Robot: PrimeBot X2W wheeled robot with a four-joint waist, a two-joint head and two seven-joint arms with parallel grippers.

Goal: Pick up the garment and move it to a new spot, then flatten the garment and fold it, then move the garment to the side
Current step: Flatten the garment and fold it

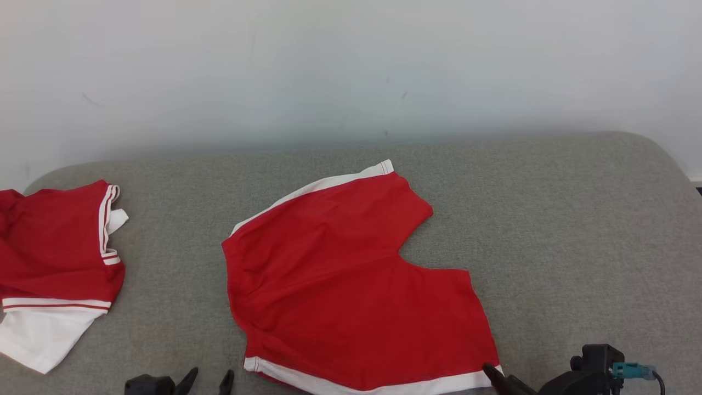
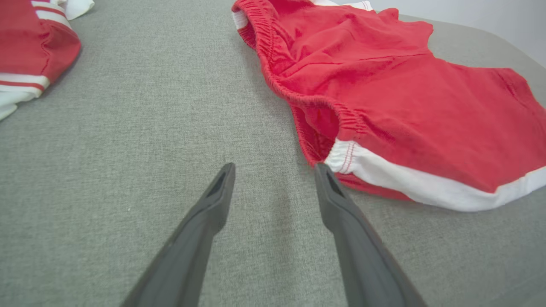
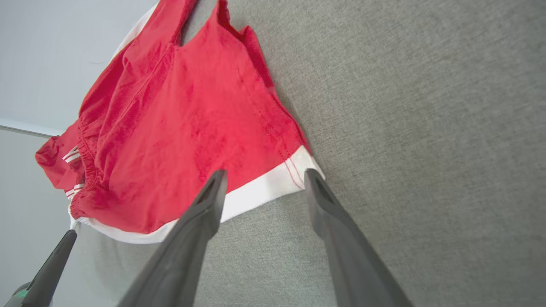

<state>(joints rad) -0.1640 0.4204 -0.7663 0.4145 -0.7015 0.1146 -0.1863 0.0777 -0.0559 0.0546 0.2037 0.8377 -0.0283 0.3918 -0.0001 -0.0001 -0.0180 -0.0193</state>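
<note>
On the grey cushion (image 1: 576, 219), the red shorts (image 1: 351, 280) lie spread out, ready for folding.
Both grippers hold nothing. The left gripper (image 2: 275, 167) has its jaws apart just beside the waistband corner, and the right gripper (image 3: 264, 175) has its jaws apart over the white band at the leg corner. The flatten-and-fold step looks to be in hand. Next, each should pinch its corner of the near white edge and carry it over the far edge, well away from the other garment (image 1: 49, 263) at the left.
</note>
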